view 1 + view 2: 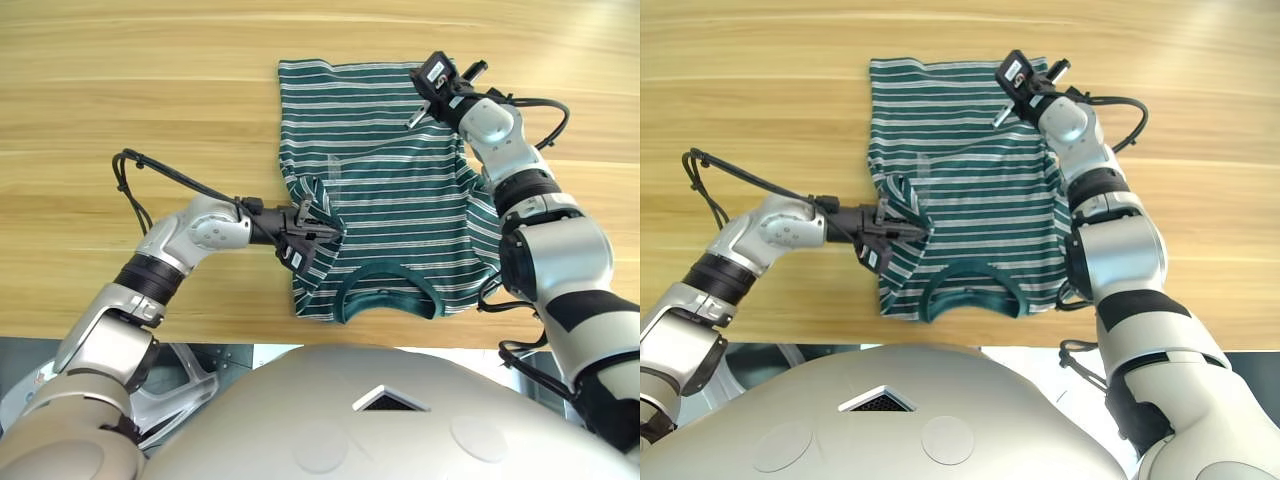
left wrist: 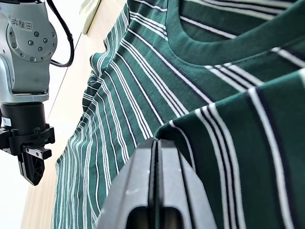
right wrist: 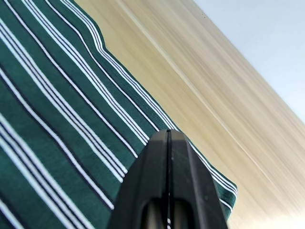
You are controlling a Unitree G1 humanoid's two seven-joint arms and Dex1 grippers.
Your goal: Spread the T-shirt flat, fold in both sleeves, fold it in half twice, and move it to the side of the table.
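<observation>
Crosswise, left arm onto T-shirt.

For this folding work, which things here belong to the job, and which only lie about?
Belong to the job:
dark green T-shirt with white stripes
left gripper, shut on its folded sleeve
right gripper, shut, at the far hem
light wooden table under it

Only lying about:
grey metal frame on the floor below the table's near edge

Bright, even light falls from above on my table. Left of the shirt, my cable casts a soft, faint shadow. Beyond the shirt the wood shines pale.
</observation>
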